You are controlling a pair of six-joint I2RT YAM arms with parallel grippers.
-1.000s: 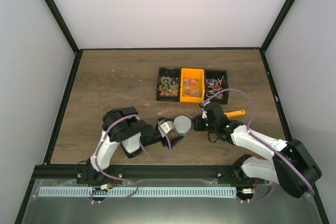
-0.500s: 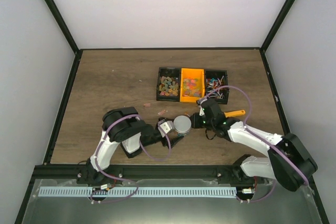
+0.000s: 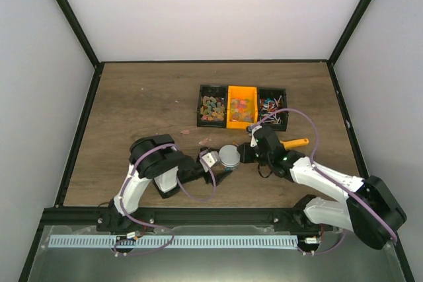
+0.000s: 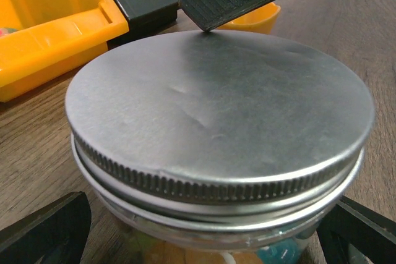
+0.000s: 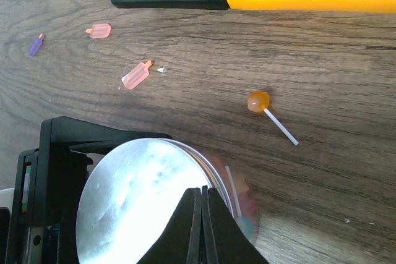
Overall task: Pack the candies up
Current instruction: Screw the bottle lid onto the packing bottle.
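Candies (image 3: pixel 241 109) filled three bins (image 3: pixel 213 87) at the table's (image 3: pixel 132 110) far side, with strays nearby and more inside a jar (image 3: pixel 230 156). Left fingers (image 4: pixel 46 230) stood spread around the jar; right fingers (image 5: pixel 189 227), pressed together, touched its lid (image 4: pixel 216 103).

Brightly and evenly lit from above in the top view, with only faint, short shadows on the tabletop (image 3: pixel 132 110). Blown out to white glare on the metal lid (image 5: pixel 142 208) in the right wrist view, yet crisp on loose candies (image 5: pixel 136 75). Sharp at the lid's rim in the left wrist view, soft on the orange bin (image 4: pixel 49 35) behind.
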